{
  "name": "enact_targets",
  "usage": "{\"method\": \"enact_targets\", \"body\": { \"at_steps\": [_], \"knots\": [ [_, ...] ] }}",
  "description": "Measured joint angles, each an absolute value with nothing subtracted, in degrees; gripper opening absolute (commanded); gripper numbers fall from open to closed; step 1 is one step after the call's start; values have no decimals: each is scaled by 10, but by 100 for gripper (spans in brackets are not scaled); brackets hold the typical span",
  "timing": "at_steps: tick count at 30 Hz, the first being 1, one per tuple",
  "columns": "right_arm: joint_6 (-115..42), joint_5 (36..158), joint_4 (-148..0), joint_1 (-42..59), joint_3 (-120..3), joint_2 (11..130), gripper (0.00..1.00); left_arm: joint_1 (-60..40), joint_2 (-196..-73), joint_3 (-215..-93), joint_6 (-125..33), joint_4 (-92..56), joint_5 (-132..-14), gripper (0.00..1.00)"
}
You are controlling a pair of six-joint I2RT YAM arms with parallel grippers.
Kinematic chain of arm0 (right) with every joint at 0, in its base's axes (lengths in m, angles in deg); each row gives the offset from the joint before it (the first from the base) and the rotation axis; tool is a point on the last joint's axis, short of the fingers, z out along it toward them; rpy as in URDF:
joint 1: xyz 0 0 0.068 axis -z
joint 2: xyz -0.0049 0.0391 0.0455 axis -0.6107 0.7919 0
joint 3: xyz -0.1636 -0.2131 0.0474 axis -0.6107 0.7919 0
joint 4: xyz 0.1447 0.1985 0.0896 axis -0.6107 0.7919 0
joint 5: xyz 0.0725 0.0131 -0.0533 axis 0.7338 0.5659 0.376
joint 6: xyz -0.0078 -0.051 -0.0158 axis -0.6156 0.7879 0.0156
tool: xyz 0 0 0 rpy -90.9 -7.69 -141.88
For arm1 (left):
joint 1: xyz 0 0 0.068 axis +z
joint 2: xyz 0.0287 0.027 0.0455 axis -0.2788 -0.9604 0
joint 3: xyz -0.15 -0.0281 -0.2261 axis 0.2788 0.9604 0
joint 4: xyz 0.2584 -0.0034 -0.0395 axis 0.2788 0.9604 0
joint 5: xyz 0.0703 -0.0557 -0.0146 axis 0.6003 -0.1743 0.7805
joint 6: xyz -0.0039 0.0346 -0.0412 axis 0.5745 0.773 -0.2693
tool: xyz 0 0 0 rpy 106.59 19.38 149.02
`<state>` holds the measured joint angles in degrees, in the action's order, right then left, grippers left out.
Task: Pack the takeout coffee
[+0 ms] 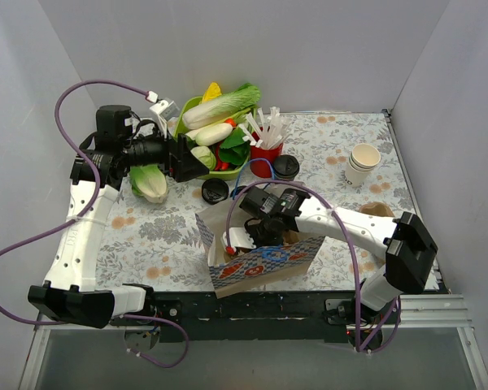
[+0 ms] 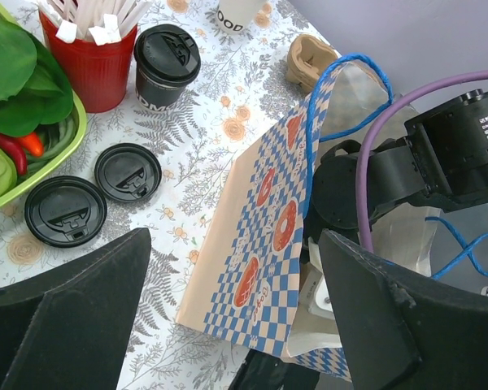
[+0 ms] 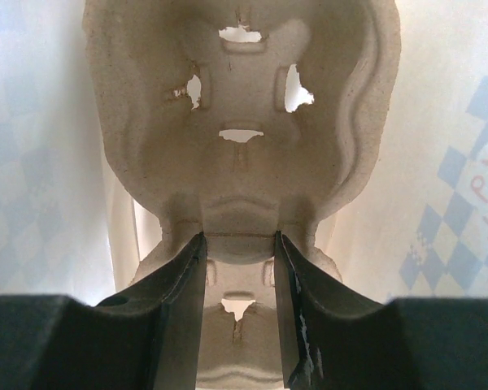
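From above, we see the coffee point(image 1: 286, 166), a lidded paper cup, upright on the floral tabletop point(image 1: 342, 154) beside the red holder point(image 1: 266, 153). Left wrist: the left tool point(image 2: 236, 237) gapes wide, empty, with a checked paper bag point(image 2: 260, 244) in view. Right wrist: the right tool point(image 3: 237, 244) pinches a moulded pulp carrier point(image 3: 244, 122) inside the bag.

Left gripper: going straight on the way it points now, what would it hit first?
Probably the white cups across the table or the wall on the right, as it points nearly level. Depth is unclear; it might reach the table just short of the cups.
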<state>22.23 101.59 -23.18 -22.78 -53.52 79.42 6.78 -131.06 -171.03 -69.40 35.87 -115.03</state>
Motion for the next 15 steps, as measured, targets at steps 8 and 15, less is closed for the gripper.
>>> {"method": "enact_targets", "body": {
  "at_steps": [8, 15],
  "knots": [
    [232, 1021, -247, -228, -518, 796, 1, 74, -1311, -1702, -693, 366, -1150, 86],
    [237, 1023, -259, -228, -500, 806, 7, 75, -1311, -1702, -693, 366, -1150, 86]
  ]
}}
